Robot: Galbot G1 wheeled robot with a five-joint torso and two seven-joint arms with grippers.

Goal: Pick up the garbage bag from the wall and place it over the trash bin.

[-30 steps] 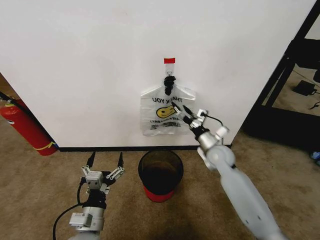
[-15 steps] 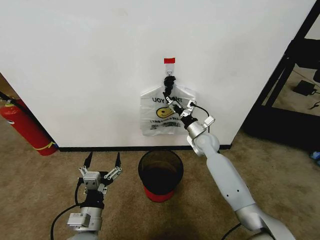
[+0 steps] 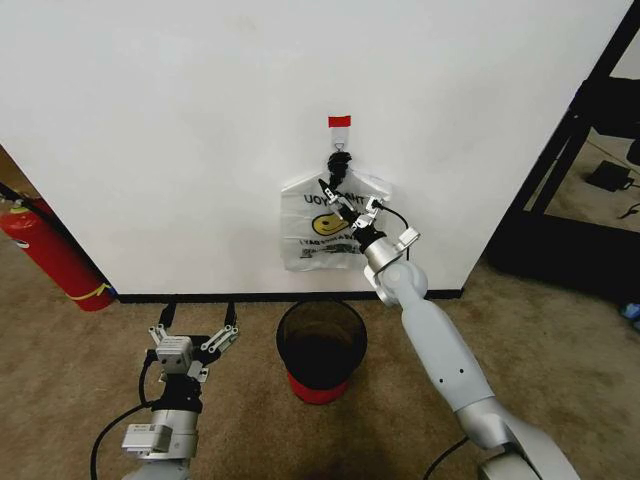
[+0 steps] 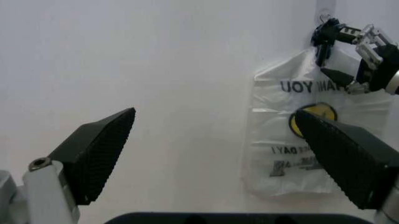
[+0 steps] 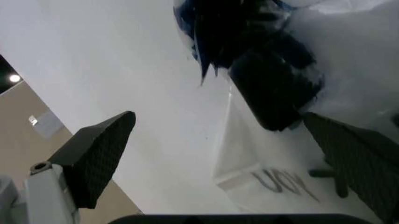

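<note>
The garbage bag [image 3: 318, 240], see-through with a yellow smiley face and black lettering, hangs flat on the white wall in a bunch gathered by a black tie [image 3: 336, 170]. My right gripper [image 3: 343, 205] is open at the bag's upper part, just below the tie, with nothing held. The left wrist view shows that right gripper [image 4: 339, 53] in front of the bag [image 4: 293, 163]. In the right wrist view, the tie [image 5: 249, 37] and the bag [image 5: 274, 163] lie close ahead of the open right gripper [image 5: 218, 135]. The black trash bin [image 3: 320, 345] stands on the carpet below. My left gripper [image 3: 200, 310] is open, left of the bin.
A strip of red tape [image 3: 340, 121] marks the hook above the bag. A red fire extinguisher [image 3: 50, 255] leans against the wall at the far left. A black shelf frame [image 3: 590, 130] stands at the right. Brown carpet surrounds the bin.
My right gripper has moved up and to the left across the bag, toward the black tie. The left gripper has moved slightly higher and to the left.
</note>
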